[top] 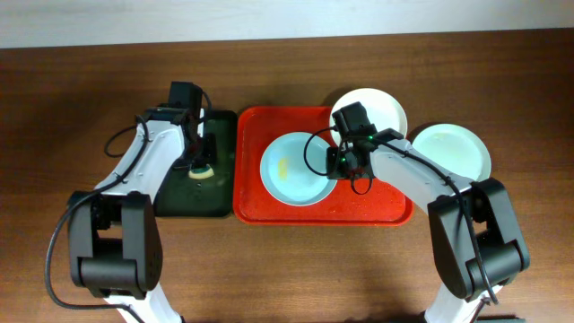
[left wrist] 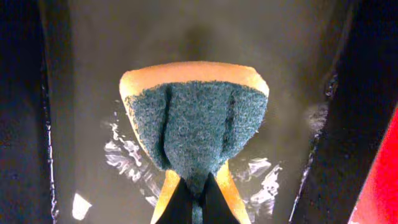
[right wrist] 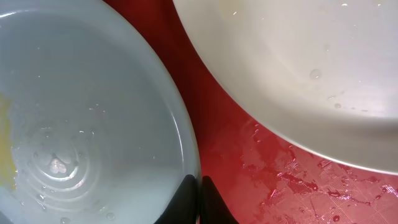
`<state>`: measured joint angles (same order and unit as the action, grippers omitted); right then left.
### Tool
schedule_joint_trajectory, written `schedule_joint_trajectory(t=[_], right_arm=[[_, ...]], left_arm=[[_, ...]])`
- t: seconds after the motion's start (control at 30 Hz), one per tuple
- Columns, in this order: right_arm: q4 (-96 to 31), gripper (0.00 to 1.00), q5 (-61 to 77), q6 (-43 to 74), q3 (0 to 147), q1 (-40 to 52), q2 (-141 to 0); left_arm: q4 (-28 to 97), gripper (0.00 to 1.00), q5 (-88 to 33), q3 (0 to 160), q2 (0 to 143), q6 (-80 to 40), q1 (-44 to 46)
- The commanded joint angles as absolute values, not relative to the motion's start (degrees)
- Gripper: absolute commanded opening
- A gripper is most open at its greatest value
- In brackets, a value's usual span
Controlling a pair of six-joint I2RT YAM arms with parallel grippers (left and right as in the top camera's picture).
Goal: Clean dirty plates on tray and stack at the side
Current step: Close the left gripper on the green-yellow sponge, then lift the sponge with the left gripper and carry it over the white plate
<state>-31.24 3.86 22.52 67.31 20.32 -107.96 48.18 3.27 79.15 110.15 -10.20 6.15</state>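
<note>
A pale blue plate [top: 289,170] with a yellow smear lies on the red tray [top: 377,211]. My right gripper [top: 342,164] is shut on its right rim. In the right wrist view the plate [right wrist: 93,106] has one finger inside the rim and one outside, with the gripper [right wrist: 199,186] pinching it. A white plate [top: 381,109] overlaps the tray's far right corner. It also shows in the right wrist view as the white plate [right wrist: 298,62], over the tray [right wrist: 249,155]. A pale green plate [top: 453,148] lies on the table to the right. My left gripper [top: 201,164] is shut on a sponge [left wrist: 196,118].
The sponge [top: 204,174] is yellow with a green scouring face and hangs over a wet dark green tray [top: 220,197] left of the red tray. Brown table surface surrounds both trays. Both arms' cables loop near their wrists.
</note>
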Motion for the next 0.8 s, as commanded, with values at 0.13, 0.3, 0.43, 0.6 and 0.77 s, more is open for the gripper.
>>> schedule_joint_trajectory(t=[0.13, 0.3, 0.43, 0.6, 0.77], right_arm=[[-31.3, 0.04, 2.7, 23.0, 66.8, 20.6, -108.7], [-31.3, 0.05, 2.7, 22.9, 66.8, 20.6, -108.7], [-31.3, 0.05, 2.7, 22.9, 66.8, 20.6, -108.7], [-31.3, 0.05, 2.7, 22.9, 66.8, 20.6, -108.7], [-31.3, 0.05, 2.8, 22.9, 66.8, 20.6, -108.7]], left_arm=[[46.1, 0.0, 2.6, 74.2, 108.9, -11.3, 6.9], [40.0, 0.18, 2.8, 68.8, 108.9, -11.2, 6.9], [38.5, 0.31, 3.0, 69.2, 108.9, -11.2, 6.9], [37.1, 0.3, 4.3, 69.4, 108.9, -11.2, 6.8], [37.0, 0.25, 4.3, 69.0, 109.0, -11.3, 6.9]])
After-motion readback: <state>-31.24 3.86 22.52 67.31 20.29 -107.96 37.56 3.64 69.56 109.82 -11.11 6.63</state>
